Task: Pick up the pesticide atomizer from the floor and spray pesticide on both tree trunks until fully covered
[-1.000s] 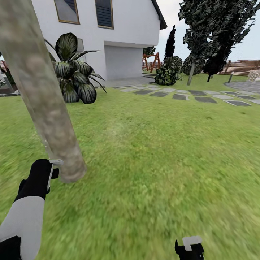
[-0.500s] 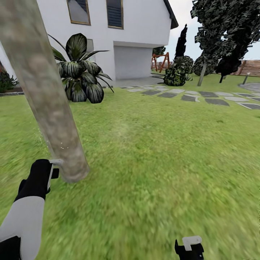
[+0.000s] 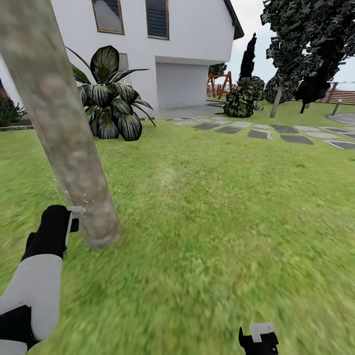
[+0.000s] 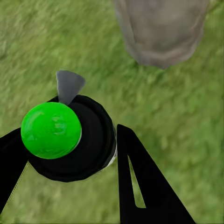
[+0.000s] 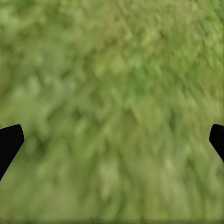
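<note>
A white house (image 3: 162, 44) with dark windows (image 3: 157, 18) and a garage door (image 3: 178, 85) stands behind a green lawn (image 3: 222, 222). Grey stepping stones (image 3: 276, 132) cross the grass under pale daylight.

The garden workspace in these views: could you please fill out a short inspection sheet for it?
Surface: green lawn, blurred nearby.
Job's things: atomizer with green cap, between the left gripper's fingers; tree trunk just ahead, few white specks low down.
Clutter: nothing seen.
Grippers: left gripper shut on the atomizer beside the trunk base; right gripper open over grass.
Cables: nothing seen.
Surroundings: white house, broad-leaved plant, stepping stones, fence.
</note>
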`<state>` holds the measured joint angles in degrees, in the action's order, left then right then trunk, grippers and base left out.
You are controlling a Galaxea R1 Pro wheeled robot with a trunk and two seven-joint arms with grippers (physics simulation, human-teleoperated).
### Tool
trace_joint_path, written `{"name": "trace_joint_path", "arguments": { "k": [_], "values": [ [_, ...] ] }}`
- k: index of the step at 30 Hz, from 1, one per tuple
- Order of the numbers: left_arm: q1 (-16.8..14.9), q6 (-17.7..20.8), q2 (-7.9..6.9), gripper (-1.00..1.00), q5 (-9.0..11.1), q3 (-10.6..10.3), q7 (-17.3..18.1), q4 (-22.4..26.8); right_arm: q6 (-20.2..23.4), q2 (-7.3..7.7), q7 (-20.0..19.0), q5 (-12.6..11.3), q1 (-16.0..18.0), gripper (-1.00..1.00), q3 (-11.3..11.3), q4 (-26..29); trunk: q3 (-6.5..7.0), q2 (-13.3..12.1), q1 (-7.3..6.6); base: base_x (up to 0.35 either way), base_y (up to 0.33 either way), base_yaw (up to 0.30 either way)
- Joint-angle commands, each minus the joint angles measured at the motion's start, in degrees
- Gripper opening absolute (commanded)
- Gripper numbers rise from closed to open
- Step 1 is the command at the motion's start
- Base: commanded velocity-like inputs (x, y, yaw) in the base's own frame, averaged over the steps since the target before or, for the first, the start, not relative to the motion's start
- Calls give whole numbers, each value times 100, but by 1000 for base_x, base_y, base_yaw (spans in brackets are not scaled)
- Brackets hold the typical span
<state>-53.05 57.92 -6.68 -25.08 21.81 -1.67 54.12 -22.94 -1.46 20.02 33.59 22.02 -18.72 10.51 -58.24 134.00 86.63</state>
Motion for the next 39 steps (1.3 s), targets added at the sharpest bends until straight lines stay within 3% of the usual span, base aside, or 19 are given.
{"name": "trace_joint_path", "arguments": {
  "k": [1,2,4,8,12,13,16,17,20,24,30,39],
  "values": [
    [-29,36,-27,-100,24,6,-22,6,-17,-3,20,60,4,100,-44,-5,-5,2,-1,0,0,0],
    [-48,49,-56,-100,22,16,-27,8,-17,-3,20,61,4,100,-44,-5,-5,2,-1,0,0,0],
    [-147,67,-336,-100,21,51,-34,5,-15,-3,20,60,4,100,-44,-5,-5,2,-1,0,0,0],
    [-170,70,-498,-100,20,75,-35,3,-15,-3,20,60,4,100,-44,-5,-5,2,-1,0,0,0],
    [-197,75,-399,-100,39,44,-36,2,-17,-3,20,62,4,100,-44,-5,-5,2,-1,0,0,0],
    [-338,78,-127,-100,38,22,-36,-27,-14,-3,20,61,4,100,-44,-5,-5,2,-1,0,0,0],
    [-444,82,-6,-100,31,6,-36,-46,-14,-3,20,60,4,100,-44,-5,-5,2,-1,0,0,0],
    [-498,85,-26,-100,30,16,-36,-57,-14,-3,20,60,4,100,-44,-5,-5,2,-1,0,0,0],
    [-644,89,-366,-100,26,54,-37,-76,-15,-3,20,60,4,100,-44,-5,-5,2,-1,0,0,0],
    [-657,96,-541,-100,27,61,-37,-70,-16,-3,20,60,4,100,-44,-5,-5,2,-1,0,0,0],
    [-579,96,-493,-100,13,-21,-36,25,-16,-3,20,60,4,100,-45,-5,-5,2,-1,2,-8,0],
    [-575,96,-475,-100,15,-3,-36,29,-14,-3,20,60,4,100,-44,-5,-5,2,-1,64,-239,0]
  ]
}}
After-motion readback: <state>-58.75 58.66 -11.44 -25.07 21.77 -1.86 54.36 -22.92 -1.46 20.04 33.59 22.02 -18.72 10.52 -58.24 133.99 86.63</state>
